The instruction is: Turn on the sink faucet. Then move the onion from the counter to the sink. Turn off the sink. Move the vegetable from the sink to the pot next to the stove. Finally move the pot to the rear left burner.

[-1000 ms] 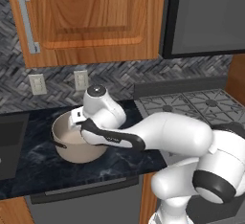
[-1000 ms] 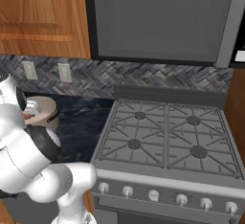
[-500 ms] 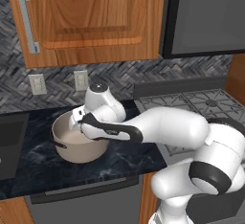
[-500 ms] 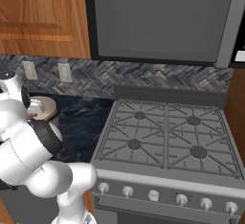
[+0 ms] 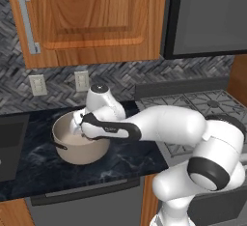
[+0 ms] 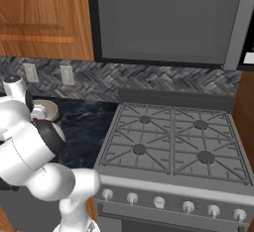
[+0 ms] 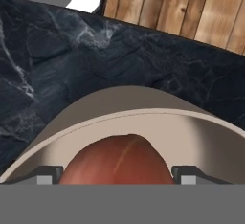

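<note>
The tan pot (image 5: 77, 152) stands on the dark marbled counter (image 5: 29, 167), left of the stove (image 6: 168, 142). My gripper (image 5: 77, 126) reaches down into the pot from above. In the hand view the orange-red onion (image 7: 117, 161) lies inside the pot's pale wall (image 7: 143, 122). It sits between my gripper's (image 7: 117, 176) two fingertips (image 7: 48, 174), with no gap on either side, so the jaws are closed on it. The black sink's (image 5: 7, 143) edge shows at far left. The sink faucet is out of view.
The rear left burner (image 6: 145, 119) lies behind the front left one on the grey range. Wood cabinets (image 5: 87, 17) and a microwave (image 6: 163, 18) hang overhead. Two wall outlets (image 5: 81, 80) sit on the herringbone backsplash behind the pot.
The hand stays over the pot with its jaws at the same width. The elbow and forearm have shifted slightly; the pot has not moved.
</note>
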Motion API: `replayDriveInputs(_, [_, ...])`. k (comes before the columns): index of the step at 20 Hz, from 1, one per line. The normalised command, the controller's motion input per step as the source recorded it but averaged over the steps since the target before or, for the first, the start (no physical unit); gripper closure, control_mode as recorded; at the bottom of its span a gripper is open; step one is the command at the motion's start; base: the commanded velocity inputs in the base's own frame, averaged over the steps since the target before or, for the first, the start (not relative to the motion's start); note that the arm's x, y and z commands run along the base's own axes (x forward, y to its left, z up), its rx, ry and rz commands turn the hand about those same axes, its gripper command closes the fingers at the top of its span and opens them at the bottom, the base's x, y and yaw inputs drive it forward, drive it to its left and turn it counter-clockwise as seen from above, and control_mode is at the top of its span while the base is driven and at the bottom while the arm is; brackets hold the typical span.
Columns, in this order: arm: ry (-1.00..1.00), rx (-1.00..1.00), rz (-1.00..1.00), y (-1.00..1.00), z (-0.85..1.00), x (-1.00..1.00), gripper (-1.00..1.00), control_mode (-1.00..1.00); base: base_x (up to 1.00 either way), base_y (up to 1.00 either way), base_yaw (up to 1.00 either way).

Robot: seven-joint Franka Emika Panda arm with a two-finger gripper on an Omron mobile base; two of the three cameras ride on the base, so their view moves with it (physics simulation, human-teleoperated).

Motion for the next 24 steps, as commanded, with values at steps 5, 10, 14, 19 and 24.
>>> replayDriveInputs(5, [0.02,0.0,0.03,0.02,-0.16,0.0,1.0,-1.0,0.0,0.0,0.0])
replayDriveInputs(10, [0.0,-0.01,0.03,0.06,-0.16,0.0,1.0,-1.0,0.0,0.0,0.0])
replayDriveInputs(14, [0.0,-0.02,0.02,0.09,-0.18,0.0,-1.0,-1.0,0.0,0.0,0.0])
replayDriveInputs(19, [0.0,0.0,0.01,0.02,-0.03,0.0,-1.0,-1.0,0.0,0.0,0.0])
replayDriveInputs(24, [0.0,0.0,0.0,0.0,0.02,-0.03,-1.0,-1.0,0.0,0.0,0.0])
